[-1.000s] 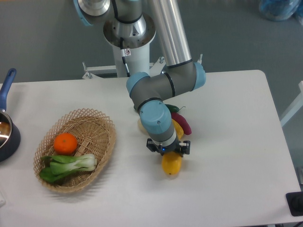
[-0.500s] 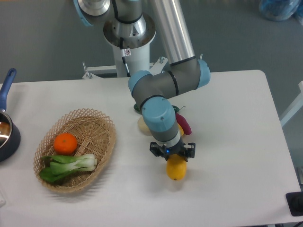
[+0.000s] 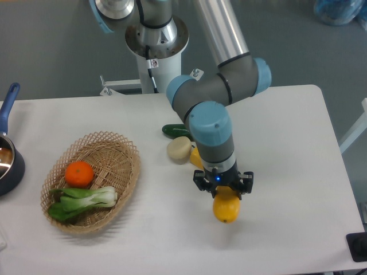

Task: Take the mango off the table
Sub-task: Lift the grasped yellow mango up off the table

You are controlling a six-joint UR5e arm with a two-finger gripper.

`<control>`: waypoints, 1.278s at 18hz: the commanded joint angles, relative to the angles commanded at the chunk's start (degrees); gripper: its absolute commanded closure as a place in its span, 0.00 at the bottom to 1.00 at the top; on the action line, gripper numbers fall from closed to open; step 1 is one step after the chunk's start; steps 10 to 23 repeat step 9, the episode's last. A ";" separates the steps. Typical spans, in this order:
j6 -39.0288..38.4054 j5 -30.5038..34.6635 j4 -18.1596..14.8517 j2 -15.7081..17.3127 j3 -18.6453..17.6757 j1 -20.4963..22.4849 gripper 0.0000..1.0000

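- One dark blue pot (image 3: 8,160) sits at the far-left edge of the white table (image 3: 287,143), its blue handle pointing toward the far side, only partly in view
- To its right lies a wicker basket (image 3: 117,157) holding a round orange (image 3: 79,174) and, just nearer, a green bok choy (image 3: 80,202) lying across the basket
- Right of the basket, near the table's middle, a dark green vegetable (image 3: 175,130) lies on the far side, with a pale round item (image 3: 179,150) just nearer and touching or almost touching it
- A yellow piece (image 3: 195,158) shows just right of the pale item, mostly hidden behind the arm; what it is cannot be told
- The arm (image 3: 215,109) reaches down from the far side, and its gripper (image 3: 223,188) points down at a slight tilt over the near-middle of the table
- The jaws are clamped on the upper end of the mango (image 3: 226,208), which hangs below them, right of the pale item and well apart from the basket
- The mango is clear of the table
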 joint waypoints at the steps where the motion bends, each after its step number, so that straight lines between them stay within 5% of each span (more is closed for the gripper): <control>1: 1.67 -0.09 -1.76 0.17 0.96 0.17 0.76; 6: 8.52 -2.28 -10.20 0.35 5.45 2.37 0.76; 23: 10.48 -2.37 -10.56 1.41 5.28 2.64 0.76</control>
